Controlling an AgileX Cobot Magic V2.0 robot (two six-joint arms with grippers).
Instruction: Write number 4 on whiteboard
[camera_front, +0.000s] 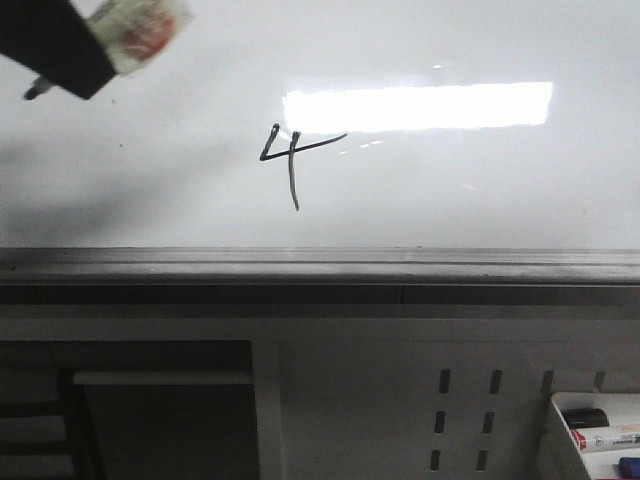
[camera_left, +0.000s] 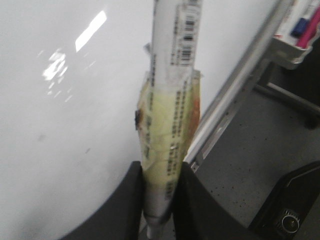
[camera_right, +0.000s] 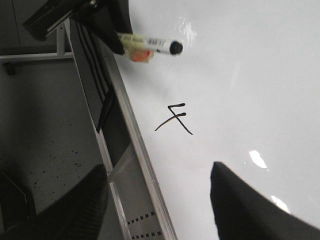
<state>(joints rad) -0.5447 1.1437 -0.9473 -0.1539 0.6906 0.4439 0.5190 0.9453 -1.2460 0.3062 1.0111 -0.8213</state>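
A black hand-drawn number 4 (camera_front: 290, 160) stands on the glossy whiteboard (camera_front: 480, 190), just left of the bright reflection; it also shows in the right wrist view (camera_right: 175, 119). My left gripper (camera_left: 159, 185) is shut on a white marker (camera_left: 167, 125) wrapped in yellowish tape. In the front view that gripper (camera_front: 60, 45) sits at the top left, well away from the 4, with the marker (camera_front: 140, 30) off the drawing. The marker's black tip (camera_right: 175, 48) shows in the right wrist view, near the board. My right gripper (camera_right: 157, 197) is open and empty, over the board's lower edge.
A dark grey ledge (camera_front: 320, 268) runs along the board's lower edge. Below it is a grey perforated panel with slots (camera_front: 465, 420). A white tray (camera_front: 560, 440) at the lower right holds several markers (camera_front: 605, 437).
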